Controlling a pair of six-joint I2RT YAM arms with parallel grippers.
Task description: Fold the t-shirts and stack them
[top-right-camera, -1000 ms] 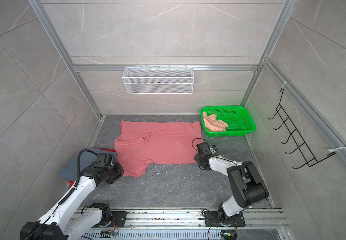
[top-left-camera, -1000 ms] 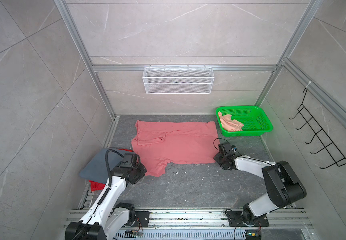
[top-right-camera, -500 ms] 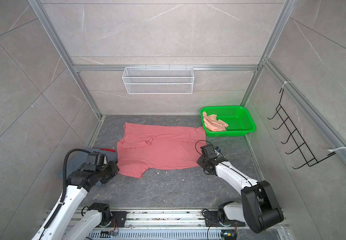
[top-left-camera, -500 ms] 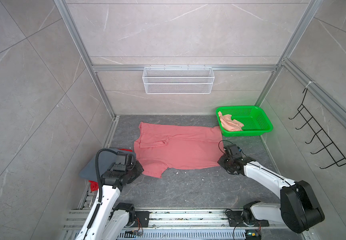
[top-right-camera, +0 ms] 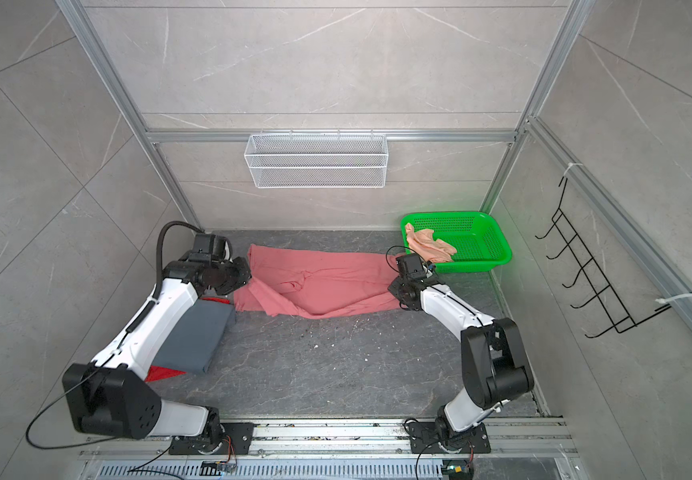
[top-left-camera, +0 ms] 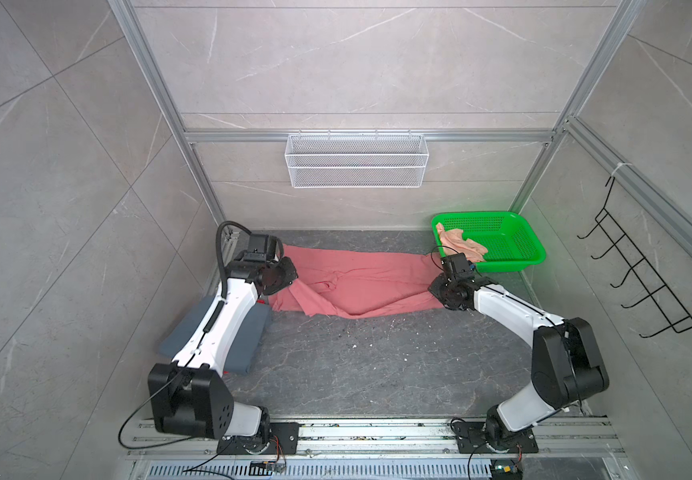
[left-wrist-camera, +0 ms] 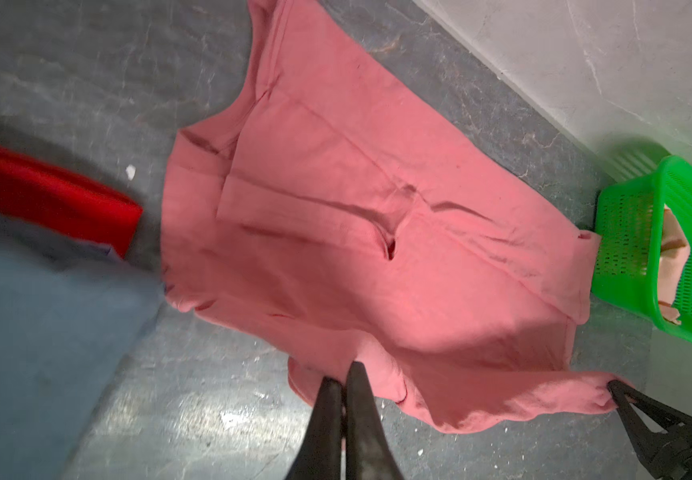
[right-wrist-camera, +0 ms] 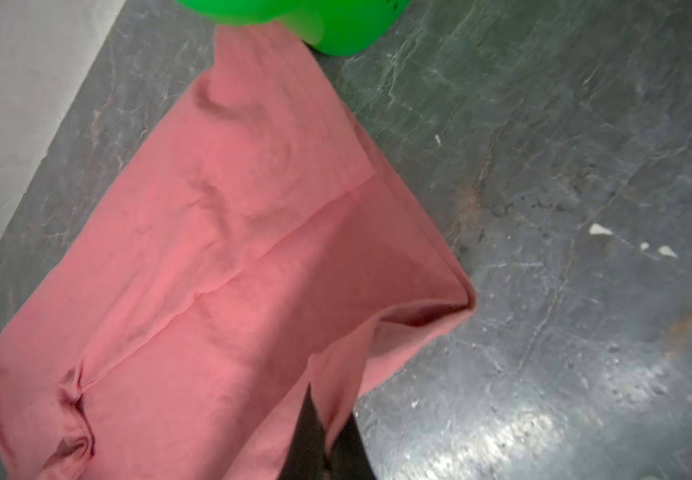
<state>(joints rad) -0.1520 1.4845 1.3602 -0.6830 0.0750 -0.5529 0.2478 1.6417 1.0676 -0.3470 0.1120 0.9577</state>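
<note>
A coral pink t-shirt (top-left-camera: pixel 360 282) (top-right-camera: pixel 323 282) lies across the back of the grey floor, its near edge raised and doubled over. My left gripper (left-wrist-camera: pixel 344 376) is shut on that edge at the left end of the shirt (left-wrist-camera: pixel 356 228). My right gripper (right-wrist-camera: pixel 327 411) is shut on the same edge of the shirt (right-wrist-camera: pixel 211 270) at the right end. A folded slate grey-blue t-shirt (top-left-camera: pixel 248 340) (top-right-camera: pixel 198 340) lies under my left arm, on top of a bright red t-shirt (top-right-camera: pixel 161 372) (left-wrist-camera: pixel 45 191). A pale peach t-shirt (top-left-camera: pixel 458 243) (top-right-camera: pixel 427 245) sits crumpled in the basket.
The green mesh basket (top-left-camera: pixel 514 253) (top-right-camera: pixel 481 249) stands at the back right, touching the pink shirt's far corner. A white wire basket (top-left-camera: pixel 356 166) hangs on the back wall and a black hook rack (top-left-camera: pixel 647 282) on the right wall. Pale crumbs dot the floor.
Both arms have lifted the pink shirt's near edge and carried it towards the back wall. The shirt, flat before, now lies doubled over.
</note>
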